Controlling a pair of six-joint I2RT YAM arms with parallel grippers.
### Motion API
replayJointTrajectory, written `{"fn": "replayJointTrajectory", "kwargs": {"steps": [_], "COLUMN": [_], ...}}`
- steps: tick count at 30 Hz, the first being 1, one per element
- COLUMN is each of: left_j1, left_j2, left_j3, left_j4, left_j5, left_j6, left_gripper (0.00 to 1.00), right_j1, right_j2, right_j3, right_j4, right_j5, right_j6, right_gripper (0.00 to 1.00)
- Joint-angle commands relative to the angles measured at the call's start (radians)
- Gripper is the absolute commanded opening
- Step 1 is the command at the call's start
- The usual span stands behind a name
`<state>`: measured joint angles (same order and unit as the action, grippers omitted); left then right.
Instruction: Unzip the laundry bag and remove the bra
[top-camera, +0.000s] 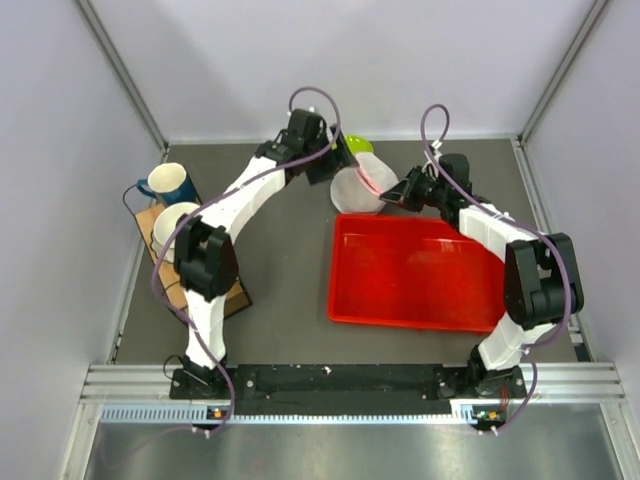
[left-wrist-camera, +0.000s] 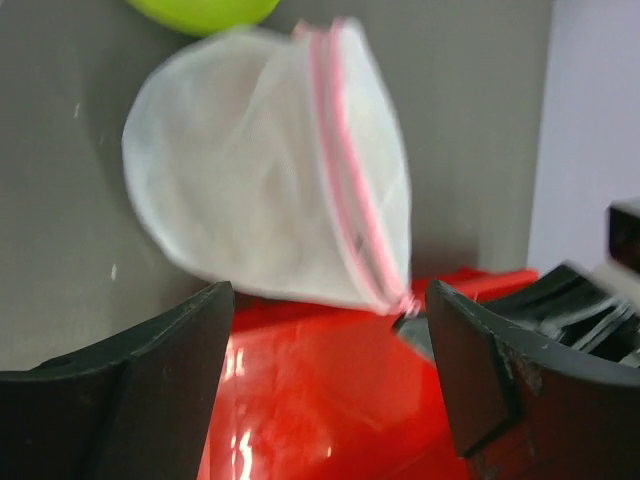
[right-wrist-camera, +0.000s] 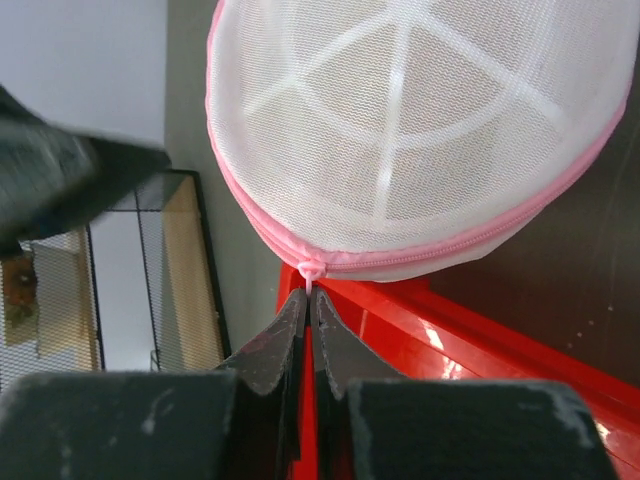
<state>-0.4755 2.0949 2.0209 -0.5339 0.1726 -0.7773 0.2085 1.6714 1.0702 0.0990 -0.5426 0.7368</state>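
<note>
The laundry bag (right-wrist-camera: 420, 130), still zipped, is at the far rim of the red tray (top-camera: 415, 275). The right gripper (right-wrist-camera: 308, 300) is pinched on the zipper pull (right-wrist-camera: 311, 270). Clamp the left gripper (left-wrist-camera: 330, 300), jaws now apart, on the pink trim (left-wrist-camera: 350, 170). Then draw the pull along the seam.

Pale lilac-grey panel walls (top-camera: 350, 60) close off three sides; dull aluminium frame posts (top-camera: 122, 75) mark the corners; the dark grey matte tabletop (top-camera: 280, 270) is evenly lit; a ribbed silver rail (top-camera: 130, 380) edges the near side.
</note>
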Motion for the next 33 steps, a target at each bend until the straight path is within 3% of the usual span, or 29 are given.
{"fn": "replayJointTrajectory", "kwargs": {"steps": [1,6,14,21,24,26,28,33], "left_j1": [-0.041,-0.066,-0.094,-0.097,-0.097,-0.095,-0.092,-0.046], "left_j2": [-0.22,-0.159,0.025,0.108,0.103,0.096,0.09,0.057], "left_j3": [-0.241,-0.196,0.018,0.116,0.114,0.113,0.114,0.113], "left_j4": [0.098,0.092,0.06,0.035,0.032,0.031,0.026,0.017], "left_j5": [-0.072,0.004,0.027,0.015,0.007,-0.005,0.001,0.036], "left_j6": [-0.039,-0.06,-0.083,-0.093,-0.08,-0.065,-0.05,0.013], "left_gripper": [0.83,0.84,0.84,0.73,0.59,0.35,0.0,0.0], "right_j1": [0.015,0.017,0.017,0.015,0.017,0.017,0.017,-0.046], "right_j2": [-0.024,-0.024,-0.045,-0.05,-0.047,-0.045,-0.042,-0.052], "right_j3": [0.045,0.054,0.056,0.043,0.043,0.043,0.043,0.025], "right_j4": [0.1,0.09,0.047,0.045,0.038,0.033,0.028,-0.016], "right_j5": [0.018,0.015,0.007,0.015,0.013,0.013,0.013,0.035], "right_j6": [0.079,0.072,0.026,0.018,0.006,0.0,-0.008,-0.06], "right_gripper": [0.0,0.0,0.0,0.0,0.0,0.0,0.0,0.0]}}
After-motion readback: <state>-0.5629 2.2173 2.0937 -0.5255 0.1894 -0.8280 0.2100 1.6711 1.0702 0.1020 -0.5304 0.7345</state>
